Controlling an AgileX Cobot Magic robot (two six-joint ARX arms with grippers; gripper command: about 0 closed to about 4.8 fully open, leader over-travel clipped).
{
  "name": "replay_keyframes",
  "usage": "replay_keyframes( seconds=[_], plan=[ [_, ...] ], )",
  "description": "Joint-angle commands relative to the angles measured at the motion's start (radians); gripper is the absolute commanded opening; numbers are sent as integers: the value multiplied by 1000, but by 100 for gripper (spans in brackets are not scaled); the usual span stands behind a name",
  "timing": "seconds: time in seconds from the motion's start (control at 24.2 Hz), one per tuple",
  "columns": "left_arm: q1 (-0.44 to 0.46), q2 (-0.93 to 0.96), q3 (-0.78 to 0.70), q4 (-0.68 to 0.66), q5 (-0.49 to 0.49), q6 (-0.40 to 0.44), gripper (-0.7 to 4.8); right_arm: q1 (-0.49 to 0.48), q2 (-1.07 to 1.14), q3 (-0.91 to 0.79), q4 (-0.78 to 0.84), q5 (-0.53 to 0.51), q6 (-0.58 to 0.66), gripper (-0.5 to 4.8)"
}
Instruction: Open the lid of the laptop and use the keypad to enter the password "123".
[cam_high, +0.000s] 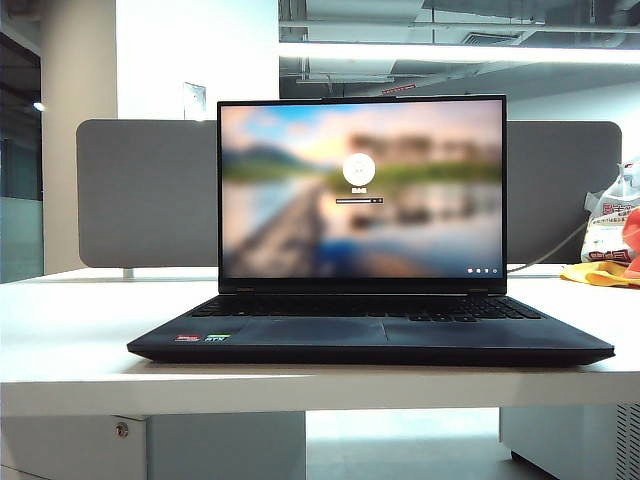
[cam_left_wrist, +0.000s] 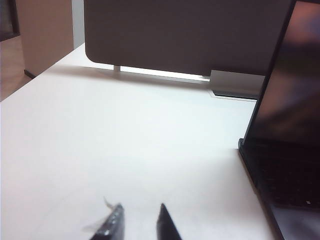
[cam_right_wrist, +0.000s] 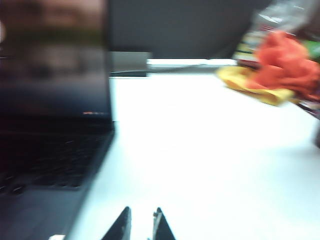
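Note:
The laptop (cam_high: 370, 340) stands in the middle of the white table (cam_high: 70, 330). Its lid (cam_high: 362, 190) is raised upright and shows a blurred landscape login screen. The keypad (cam_high: 505, 308) is a dark block at the keyboard's right end. Neither gripper appears in the exterior view. My left gripper (cam_left_wrist: 141, 207) hovers low over bare table beside the laptop's (cam_left_wrist: 295, 175) left side, jaws open and empty. My right gripper (cam_right_wrist: 143, 210) hangs over the table just off the laptop's (cam_right_wrist: 45, 170) right edge. Its jaws stand a narrow gap apart with nothing between them.
A grey rounded divider board (cam_high: 150, 195) stands behind the laptop. Orange and yellow bags (cam_high: 615, 250) (cam_right_wrist: 285, 65) lie at the table's back right. A cable (cam_high: 560, 250) runs from behind the screen toward them.

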Motion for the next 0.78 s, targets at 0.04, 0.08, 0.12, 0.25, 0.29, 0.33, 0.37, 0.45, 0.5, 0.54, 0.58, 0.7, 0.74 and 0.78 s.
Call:
replay_keyframes(
  seconds=[0.04, 0.08, 0.12, 0.25, 0.29, 0.33, 0.37, 0.45, 0.5, 0.54, 0.58, 0.7, 0.74, 0.78],
  plan=[
    [-1, 0, 0, 8, 4, 2, 89, -1, 0, -3, 11, 61, 35, 63],
    [-1, 0, 0, 8, 4, 2, 89, -1, 0, -3, 11, 61, 35, 63],
    [-1, 0, 0, 8, 4, 2, 89, -1, 0, -3, 11, 61, 35, 63],
    [-1, 0, 0, 8, 4, 2, 89, -1, 0, -3, 11, 60, 32, 63],
    [-1, 0, 0, 8, 4, 2, 89, -1, 0, -3, 11, 60, 32, 63],
    [-1, 0, 0, 8, 4, 2, 89, -1, 0, -3, 11, 60, 31, 63],
    [-1, 0, 0, 8, 4, 2, 89, -1, 0, -3, 11, 60, 27, 63],
    [-1, 0, 0, 8, 4, 2, 89, -1, 0, -3, 11, 60, 15, 63],
    [-1, 0, 0, 8, 4, 2, 89, -1, 0, -3, 11, 59, 0, 63],
    [-1, 0, 0, 8, 4, 2, 89, -1, 0, -3, 10, 57, -9, 63],
    [-1, 0, 0, 8, 4, 2, 89, -1, 0, -3, 11, 56, -22, 63],
    [-1, 0, 0, 8, 4, 2, 89, -1, 0, -3, 11, 56, -30, 63],
    [-1, 0, 0, 8, 4, 2, 89, -1, 0, -3, 11, 56, -30, 63],
    [-1, 0, 0, 8, 4, 2, 89, -1, 0, -3, 11, 57, -29, 63]
  ],
)
